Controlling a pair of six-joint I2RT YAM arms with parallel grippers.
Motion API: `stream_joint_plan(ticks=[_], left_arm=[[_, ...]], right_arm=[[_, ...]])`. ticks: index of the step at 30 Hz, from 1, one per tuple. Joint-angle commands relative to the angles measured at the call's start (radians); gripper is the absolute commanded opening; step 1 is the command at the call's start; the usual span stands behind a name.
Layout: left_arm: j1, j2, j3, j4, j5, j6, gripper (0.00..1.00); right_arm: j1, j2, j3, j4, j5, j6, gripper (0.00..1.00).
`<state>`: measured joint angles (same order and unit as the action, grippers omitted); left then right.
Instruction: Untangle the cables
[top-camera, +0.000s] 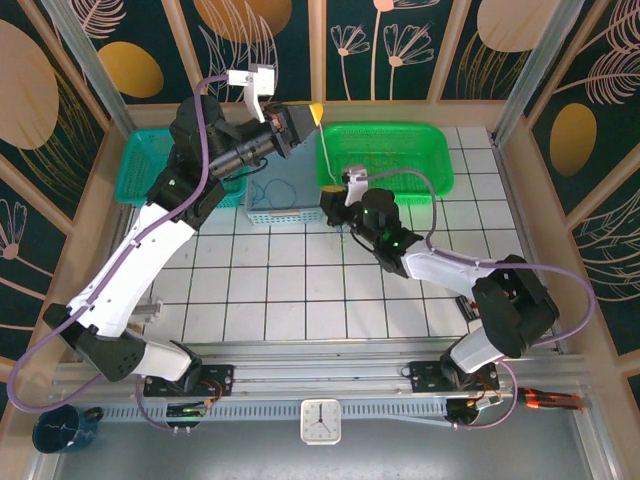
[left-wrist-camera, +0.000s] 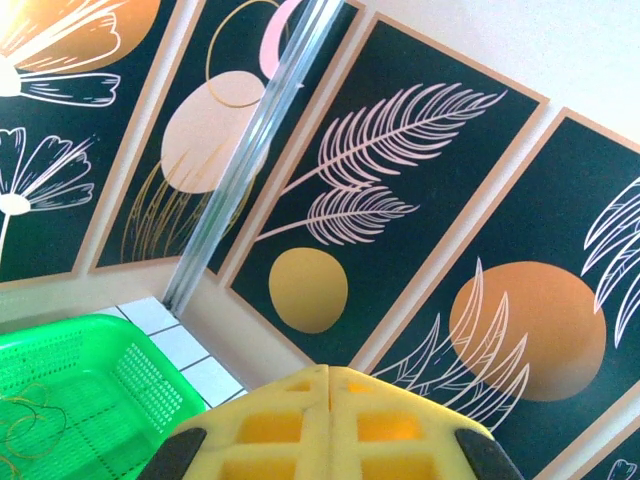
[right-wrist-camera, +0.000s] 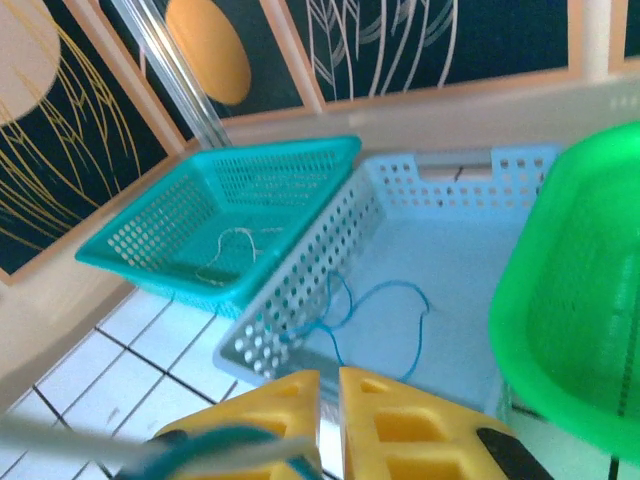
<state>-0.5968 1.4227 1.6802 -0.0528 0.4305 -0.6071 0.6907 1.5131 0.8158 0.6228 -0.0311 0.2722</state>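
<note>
Left tool (top-camera: 316, 112), shut, holds a white cable (top-camera: 320, 150) by the green basket (top-camera: 390, 126); right tool (right-wrist-camera: 328, 378) almost shut; next lower it in

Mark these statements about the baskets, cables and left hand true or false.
1. The blue cable lies in the pale blue basket. True.
2. A whitish cable lies in the teal basket. True.
3. The green basket stands between the other two. False: the pale blue basket is in the middle, and the green basket is at the right end in the top view.
4. The left hand is wide open. False: its fingers are shut together.
</note>
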Motion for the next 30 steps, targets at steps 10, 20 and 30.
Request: stream_joint_plan(ticks=[10, 20, 30], left_arm=[[-0.001, 0.04, 0.226, -0.046, -0.034, 0.048, 0.0], [-0.001, 0.098, 0.414, -0.14, -0.069, 0.1, 0.0], [0.001, 0.186, 0.681, -0.267, -0.148, 0.183, 0.0]], right_arm=[[0.004, 0.085, -0.24, 0.208, 0.04, 0.168, 0.1], [0.01, 0.184, -0.316, 0.302, 0.043, 0.246, 0.08], [0.013, 0.259, -0.372, 0.363, 0.065, 0.299, 0.14]])
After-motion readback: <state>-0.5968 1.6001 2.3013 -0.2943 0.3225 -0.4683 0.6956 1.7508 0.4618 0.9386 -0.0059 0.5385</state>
